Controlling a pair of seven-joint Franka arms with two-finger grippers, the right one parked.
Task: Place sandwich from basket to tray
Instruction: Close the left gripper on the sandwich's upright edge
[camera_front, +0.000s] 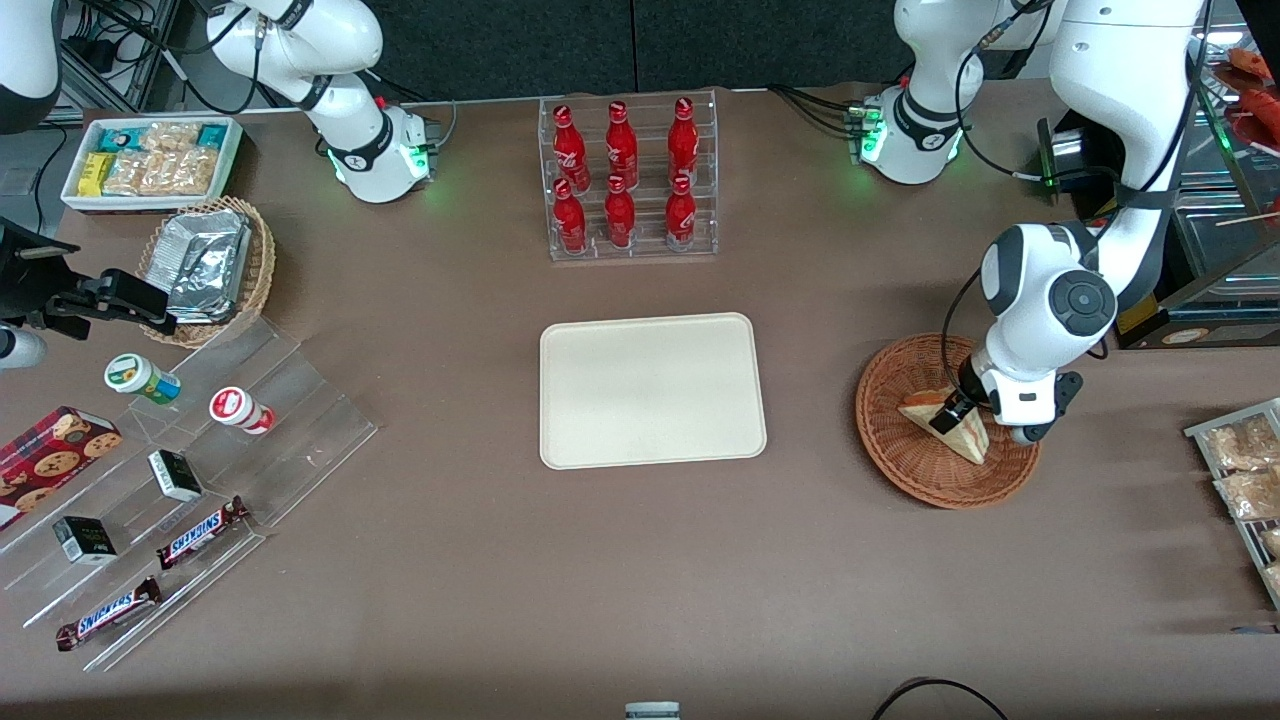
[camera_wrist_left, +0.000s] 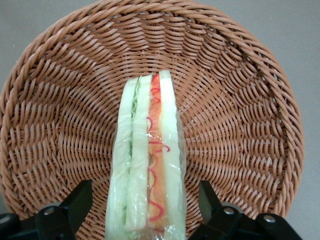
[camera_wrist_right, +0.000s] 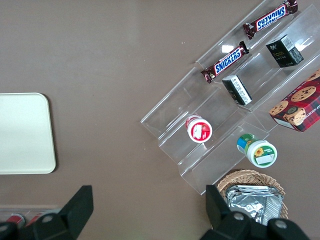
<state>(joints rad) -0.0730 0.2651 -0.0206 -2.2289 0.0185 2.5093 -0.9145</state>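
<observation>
Wicker fills most of the left wrist view: the basket (camera_wrist_left: 240, 100) lies close under the camera, and the sandwich (camera_wrist_left: 147, 160) stands in it on its long edge, wrapped in clear film, with white bread outside and green and red-orange filling showing between the slices. The gripper (camera_wrist_left: 146, 212) straddles that wedge, 1 black finger on each flank, yet a gap shows between each finger (camera_wrist_left: 75, 205) and the bread, so the jaws are spread and nothing is gripped yet. In the front view the same gripper (camera_front: 955, 412) sits low inside the basket (camera_front: 890, 440) toward the working arm's end of the table, right at the sandwich (camera_front: 948, 428), which leans against the weave. Farther toward the middle of the table lies the tray (camera_front: 652, 390), bare and well apart from the basket. Farther still from the front camera stands a clear rack of 6 red bottles (camera_front: 625, 180). My judgement is that the risk lies in the squeeze: the film looks slippery and the bread soft, so a weak clamp could let the wedge slide out on the lift, while a hard one could crush it. A tilted grip might also drag the light basket along or catch its rim.
</observation>
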